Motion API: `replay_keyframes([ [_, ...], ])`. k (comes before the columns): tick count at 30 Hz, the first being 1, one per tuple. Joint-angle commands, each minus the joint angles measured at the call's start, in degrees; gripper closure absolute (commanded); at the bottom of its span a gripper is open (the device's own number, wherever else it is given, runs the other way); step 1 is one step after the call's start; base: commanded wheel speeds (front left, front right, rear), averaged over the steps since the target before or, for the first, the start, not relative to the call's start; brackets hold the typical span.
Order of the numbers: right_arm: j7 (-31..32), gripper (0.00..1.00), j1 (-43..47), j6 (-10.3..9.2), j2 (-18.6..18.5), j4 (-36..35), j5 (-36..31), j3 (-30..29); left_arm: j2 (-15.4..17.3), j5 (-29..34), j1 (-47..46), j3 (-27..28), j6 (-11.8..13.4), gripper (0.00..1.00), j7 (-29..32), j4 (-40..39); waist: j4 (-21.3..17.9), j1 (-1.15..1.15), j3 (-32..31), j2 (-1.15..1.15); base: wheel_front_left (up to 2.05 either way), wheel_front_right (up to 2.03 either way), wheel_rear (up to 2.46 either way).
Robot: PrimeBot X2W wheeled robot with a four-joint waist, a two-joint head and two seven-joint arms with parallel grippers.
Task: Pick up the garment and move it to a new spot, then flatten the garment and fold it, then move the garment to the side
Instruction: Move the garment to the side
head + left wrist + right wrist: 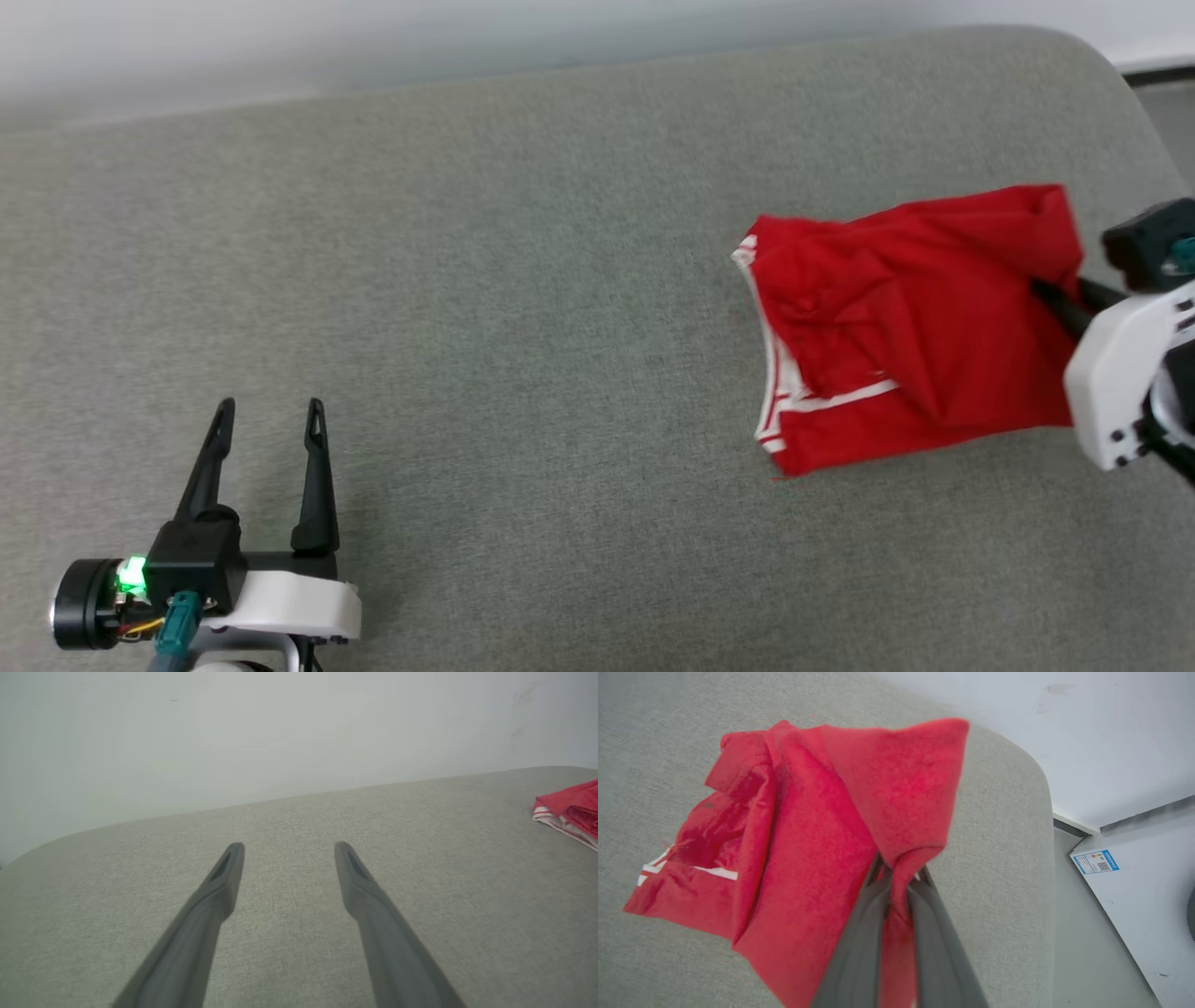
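The garment [896,327] is a folded red bundle with white striped trim on its left edge, resting at the right of the grey surface; its lettering is hidden. My right gripper [1050,297] comes in from the right edge and is shut on the garment's right side. In the right wrist view the red cloth [822,830] is pinched between the two dark fingers [864,933] and bunches up around them. My left gripper [269,411] stands open at the lower left, far from the garment, nothing between its fingers [219,886]. The garment's trimmed corner [572,809] shows at the left wrist view's right edge.
The grey fabric-covered surface [485,308] has a rounded far-right corner [1102,65] with the garment close to that edge. A pale wall runs behind it. Beyond the edge are floor and a white board with a blue label [1096,861].
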Motion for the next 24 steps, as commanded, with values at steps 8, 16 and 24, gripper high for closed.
replay_keyframes([
  [8,0.35,1.0,-2.52,-0.09,-3.77,4.0,-3.24,-9.56,1.99,0.97,-3.16,0.43,-0.27,0.0,-0.13,-3.85,-2.39,0.0,8.85,0.0,0.0,0.0,0.0],
  [16,-0.32,1.0,-7.21,-0.09,-3.75,12.63,-8.17,-17.71,3.68,1.32,-5.95,0.33,-0.61,0.0,-0.13,-6.7,-1.08,0.0,14.91,0.0,0.0,0.0,0.0],
  [24,-1.24,1.0,-13.21,-0.09,-1.1,21.5,-14.36,-25.19,4.52,1.08,-7.1,0.29,-0.52,0.0,-0.13,-8.15,0.19,0.0,17.68,0.0,0.0,0.0,0.0],
])
